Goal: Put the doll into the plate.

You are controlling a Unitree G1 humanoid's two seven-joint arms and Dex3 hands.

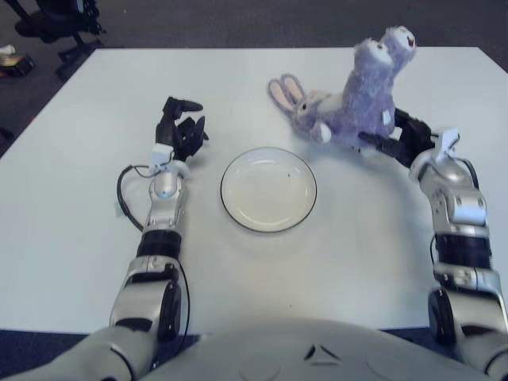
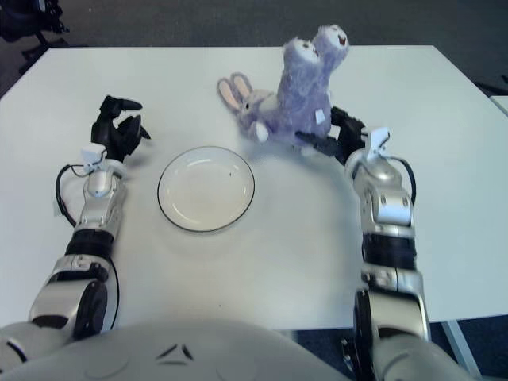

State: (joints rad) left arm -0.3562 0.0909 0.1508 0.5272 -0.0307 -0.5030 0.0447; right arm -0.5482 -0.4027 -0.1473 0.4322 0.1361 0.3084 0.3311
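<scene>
Item: doll [image 1: 353, 103]. Purple plush rabbit, long ears pointing toward the left edge, feet raised. Position: toward the far right of the tabletop [image 1: 71, 222], well short of the far edge. Lying or held just off the surface; cannot tell which.

Item: plate [image 1: 268, 190]. Round, pale, dark rim, empty. Position: middle of the tabletop, nearer the front edge than the doll. Apart from the doll.

Item: right hand [image 1: 397, 141]. At the doll's right side, dark fingers curled against the plush and apparently gripping it low on the body.

Item: left hand [image 1: 179, 127]. Idle, showing left of the plate, fingers loosely curled around nothing.

Progress: grasp appears made; transfer partly under way at most. The doll sits beyond and right of the plate, no part over the rim. Remaining, by judgement: carry it toward the front left, lower onto the plate, release.
</scene>
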